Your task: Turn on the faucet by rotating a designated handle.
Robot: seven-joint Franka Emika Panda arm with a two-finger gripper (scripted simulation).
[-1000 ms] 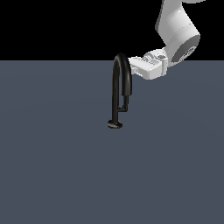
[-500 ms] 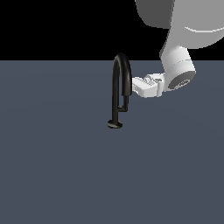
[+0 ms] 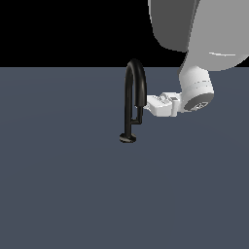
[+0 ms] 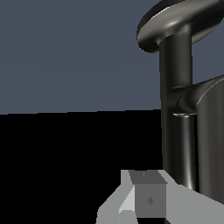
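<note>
Where the fingers point(image 3: 149, 103) meet the faucet point(image 3: 133, 92), they are laid level against the descending side of the arch, on the exterior view's right; whether they are spread or pressed together cannot be told. The handle point(image 3: 137, 118), a short lever, is found just below them, off the lower stem. The faucet is stood mid-bench point(image 3: 58, 194) on a small round base. The level, sideways approach is judged to suit pushing the lever round. Open bench is left on every side.
</note>
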